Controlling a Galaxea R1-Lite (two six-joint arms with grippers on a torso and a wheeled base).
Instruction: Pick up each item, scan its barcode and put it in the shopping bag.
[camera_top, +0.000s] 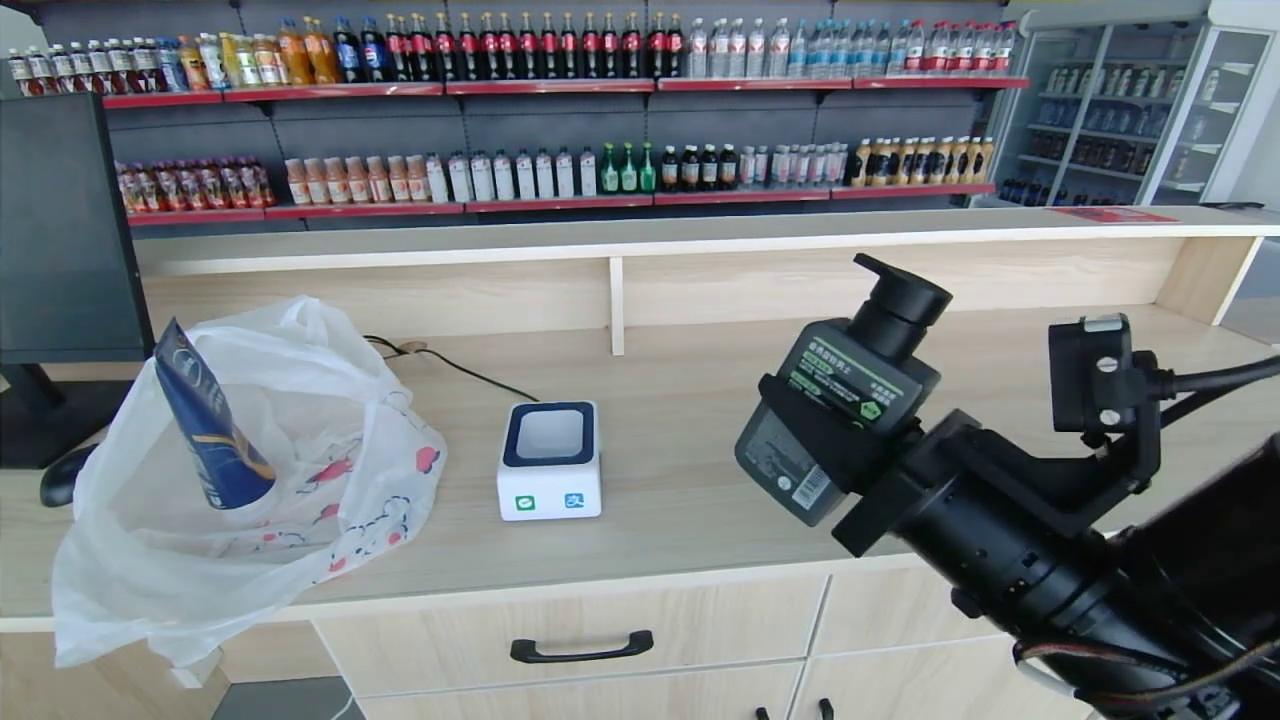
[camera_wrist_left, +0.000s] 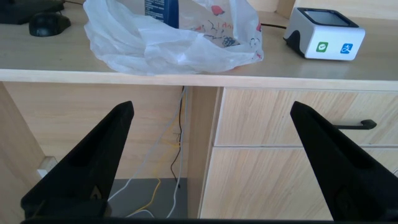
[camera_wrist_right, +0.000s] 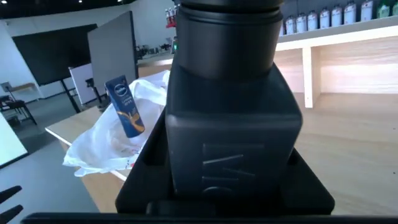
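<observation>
My right gripper (camera_top: 845, 450) is shut on a dark grey bottle (camera_top: 840, 400) with a black cap and green label, held tilted above the counter to the right of the scanner. Its barcode faces my head camera. The same bottle (camera_wrist_right: 233, 118) looms close in the right wrist view. The white barcode scanner (camera_top: 549, 460) sits mid-counter, also seen as the scanner (camera_wrist_left: 324, 34). A white plastic shopping bag (camera_top: 240, 480) lies at the left with a blue tube (camera_top: 208, 420) standing in it. My left gripper (camera_wrist_left: 208, 168) hangs open below the counter edge, in front of the cabinet.
A black monitor (camera_top: 65, 230) and a mouse (camera_top: 62, 478) stand at the far left. A cable (camera_top: 450, 365) runs behind the scanner. A low wooden back ledge (camera_top: 640, 250) borders the counter. Drink shelves fill the wall behind. Drawers with a black handle (camera_top: 581, 650) lie under the counter.
</observation>
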